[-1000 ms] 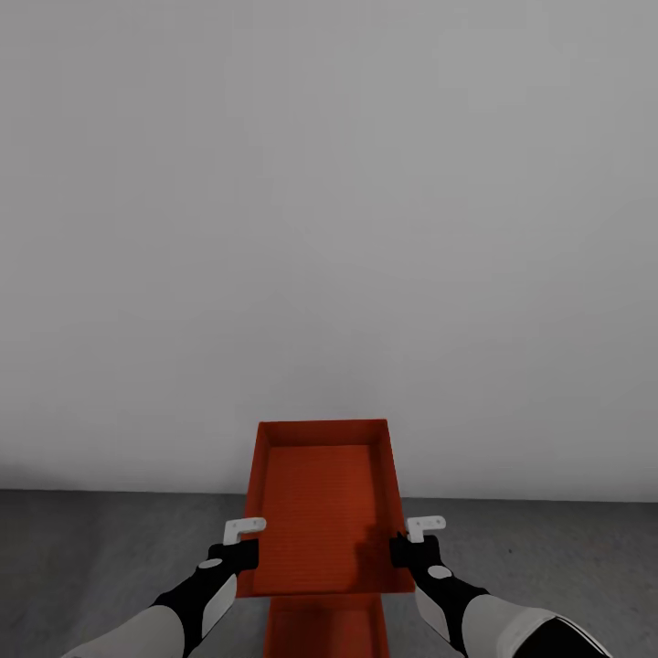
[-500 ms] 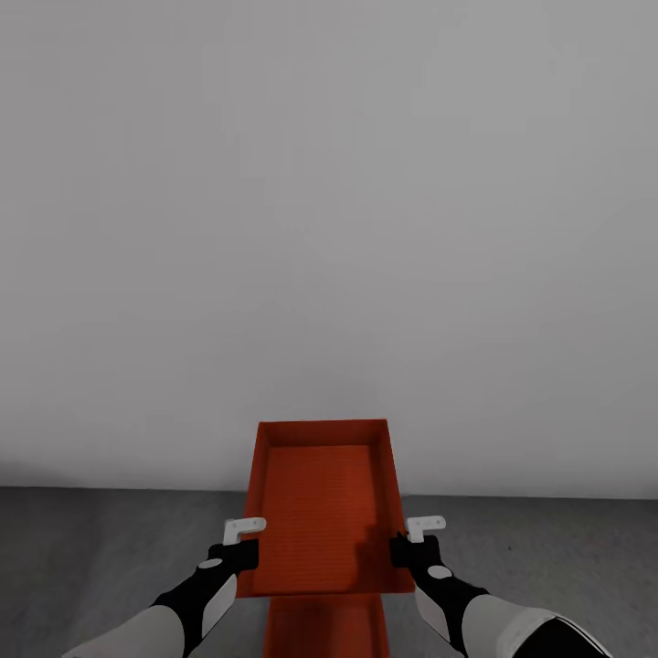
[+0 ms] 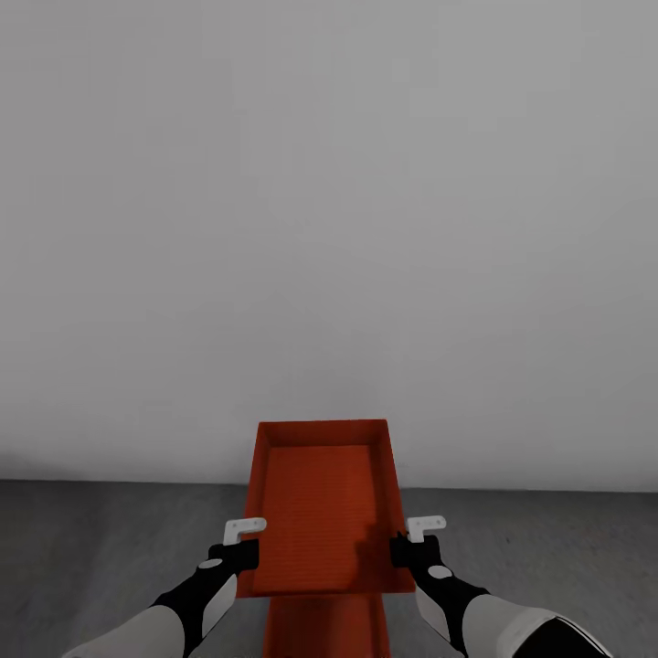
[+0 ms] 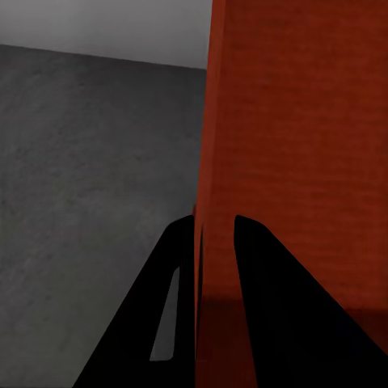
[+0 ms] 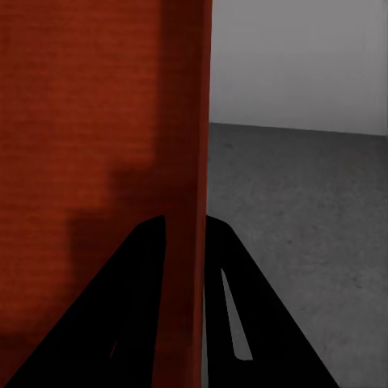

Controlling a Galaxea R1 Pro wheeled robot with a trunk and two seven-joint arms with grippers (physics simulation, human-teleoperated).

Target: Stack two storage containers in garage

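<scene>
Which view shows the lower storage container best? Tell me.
The head view: the lower storage container appears there as an orange strip under the held container, which the left gripper and right gripper clamp by its side walls. In the wrist views I can make out only the held container's walls.

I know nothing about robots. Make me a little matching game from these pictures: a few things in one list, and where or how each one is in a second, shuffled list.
Things:
1. upper container
2. lower container
3. left gripper
4. wall

States:
A. plain pale grey, straight ahead
B. jaws pinch the held tub's side wall
C. held up between both arms
D. lowest in the head view, partly covered by the other tub

Pairs: 1-C, 2-D, 3-B, 4-A
</scene>
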